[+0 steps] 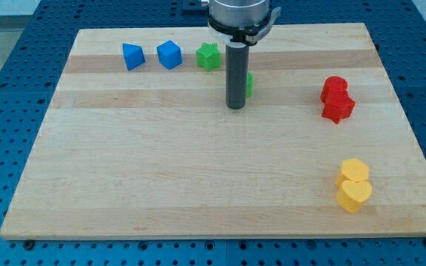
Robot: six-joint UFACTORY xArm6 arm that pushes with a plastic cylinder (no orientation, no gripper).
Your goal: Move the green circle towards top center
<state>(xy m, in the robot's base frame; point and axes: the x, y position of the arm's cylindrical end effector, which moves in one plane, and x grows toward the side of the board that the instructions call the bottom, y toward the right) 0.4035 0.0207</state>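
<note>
The green circle (249, 84) lies near the view's top centre, mostly hidden behind my rod; only its right edge shows. My tip (235, 107) rests on the board just in front of it, at its lower left, close to or touching it. A second green block, star-shaped (208, 56), sits up and to the left of the rod.
Two blue blocks (132, 56) (169, 55) lie at the top left of the wooden board (161, 170). Two red blocks (335, 88) (338, 108) touch at the right. Two yellow blocks (354, 170) (354, 195) touch at the lower right.
</note>
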